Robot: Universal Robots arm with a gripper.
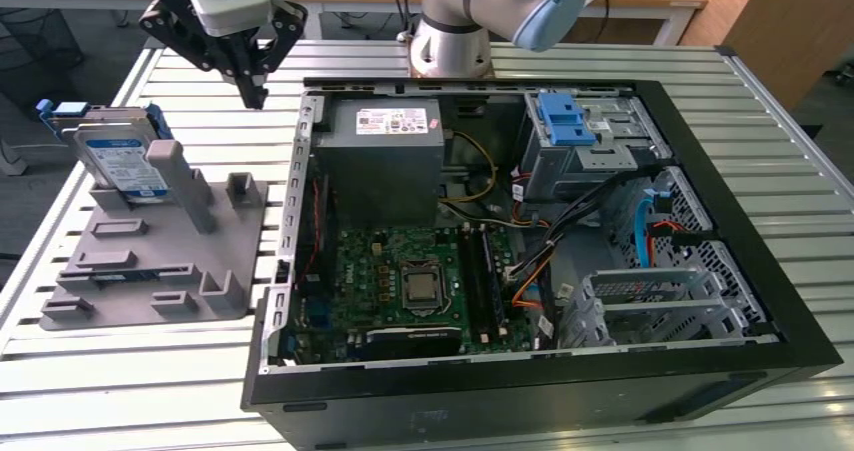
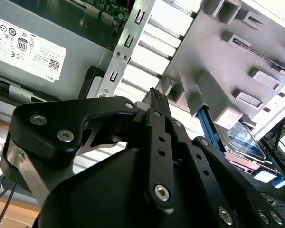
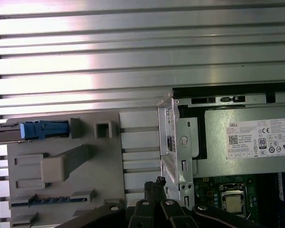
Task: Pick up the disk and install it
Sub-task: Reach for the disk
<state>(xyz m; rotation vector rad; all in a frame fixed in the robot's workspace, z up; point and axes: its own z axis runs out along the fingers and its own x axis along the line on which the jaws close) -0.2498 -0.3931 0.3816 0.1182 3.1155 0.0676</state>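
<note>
1. Silver disk [image 1: 118, 159] stands on edge in the grey holder [image 1: 140, 266], about 8 o'clock from your hand [image 1: 252, 96] in the exterior view; its long edge seems to run roughly 10-to-4.
2. Your hand is clenched on nothing, poised above the slatted metal worktop [image 1: 134, 371].
3. Mind the open computer case [image 1: 534, 396], just beside the holder at 3 o'clock.

Lab: slatted bench [image 1: 134, 391], opened computer [image 1: 534, 396].

The disk [image 1: 118, 161], silver with a white-and-blue label and blue rails, stands on edge, leaning, in a slot of the grey fixture [image 1: 160, 256].
</note>
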